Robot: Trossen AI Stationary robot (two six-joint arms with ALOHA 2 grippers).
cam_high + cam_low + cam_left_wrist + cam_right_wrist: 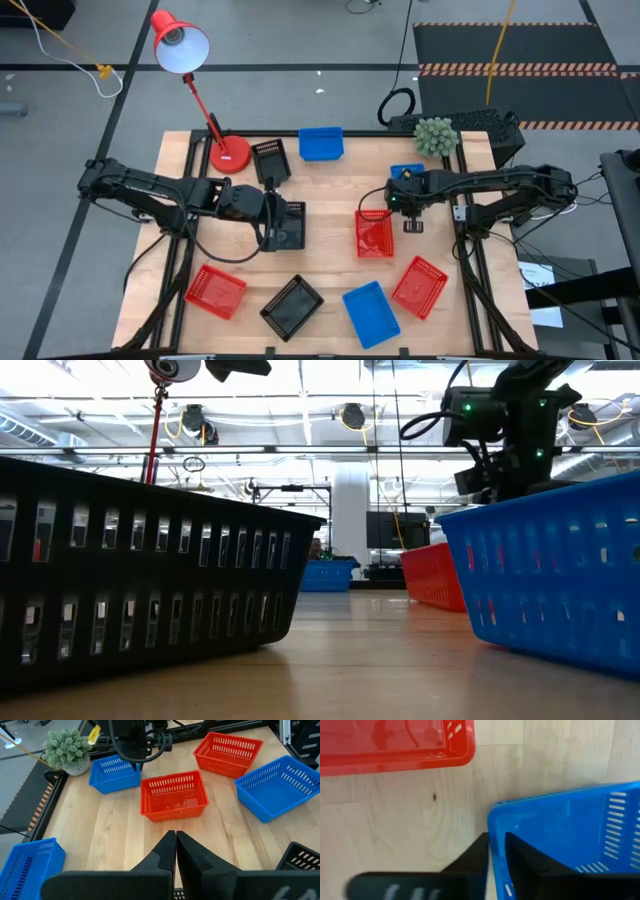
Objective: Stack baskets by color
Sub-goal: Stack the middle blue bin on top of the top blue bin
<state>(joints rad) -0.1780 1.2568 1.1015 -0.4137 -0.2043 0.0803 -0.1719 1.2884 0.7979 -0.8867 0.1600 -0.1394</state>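
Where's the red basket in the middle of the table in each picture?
High view: red basket, just right of table centre.
Low view: far off, right of middle.
Left wrist view: centre.
Right wrist view: top edge, partly cut off.
Shared landmark: right gripper, clamped on the blue basket beside it.

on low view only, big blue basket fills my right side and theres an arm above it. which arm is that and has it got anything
Observer: That's the right arm. The right pincer has one finger on each side of the wall of a different blue basket, right of centre toward the back of the table.
Operator: and the left one
Observer: The left pincer is shut, high above a black basket near mid table.
Operator: any stacks yet
Observer: No. From above, all nine lie singly, none nested.
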